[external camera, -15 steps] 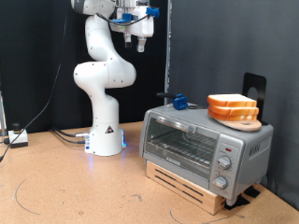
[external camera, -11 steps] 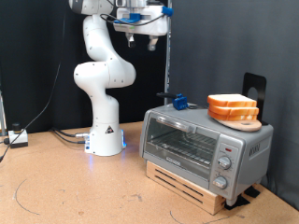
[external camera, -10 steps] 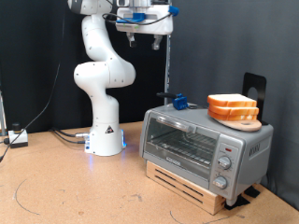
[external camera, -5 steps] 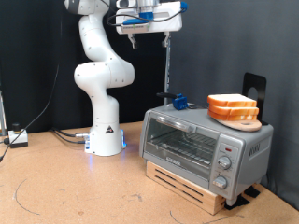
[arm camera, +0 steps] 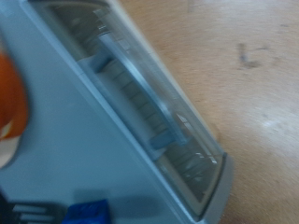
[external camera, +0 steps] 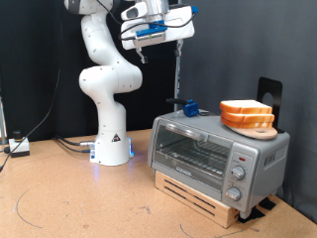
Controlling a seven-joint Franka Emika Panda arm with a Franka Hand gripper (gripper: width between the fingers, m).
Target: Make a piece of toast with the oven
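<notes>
Overhead, the gripper point(external camera: 161, 22) hangs near the exterior view's top, well above the oven point(external camera: 218, 156) and offset towards that view's left, so everything the task concerns lies below it and to the exterior view's right. The oven sits on a low wooden stand on the tabletop point(external camera: 79, 203), its glass door shut, and its grey bar handle point(arm camera: 140, 89) runs lengthwise across the door front, slanting across the wrist view. The piece of toast point(external camera: 247, 112) lies flat on the oven's roof, stacked with two other slices on a beige plate, towards the exterior view's right end of the roof. Only an orange edge shows in the wrist view. The jaws stand fully open; nothing is seen between them.
</notes>
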